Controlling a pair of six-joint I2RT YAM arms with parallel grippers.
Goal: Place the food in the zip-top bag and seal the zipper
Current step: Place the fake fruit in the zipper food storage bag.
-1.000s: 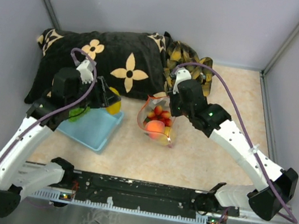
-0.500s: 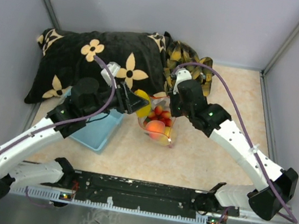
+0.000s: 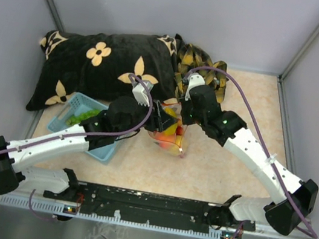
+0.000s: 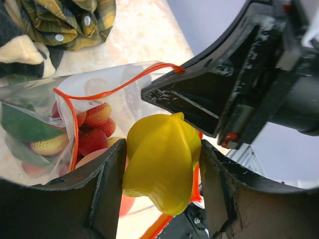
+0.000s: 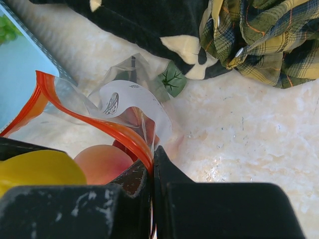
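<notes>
Illegible small dark print [image 5: 112, 103] on the clear zip-top bag [image 5: 149, 112]

The clear bag [image 4: 30, 94] has its mouth open, the orange-red zipper [image 4: 112, 90] curving wide. Inside lie red berries [image 4: 94, 117], an orange round fruit [image 5: 102, 162] and a green leaf [image 4: 22, 127]. The yellow piece [image 4: 162, 174] hangs at the mouth, gripped in the left claw [image 4: 162, 154].

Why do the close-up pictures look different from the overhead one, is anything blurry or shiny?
Top external view: even, soft light, everything crisp, only faint shadows. Left wrist view: the yellow piece is sharp, the dark fingers beside it slightly soft, the zip-top bag shows a pale sheen. Right wrist view: the close fingers are blurry and dark, the zipper sharp.
</notes>
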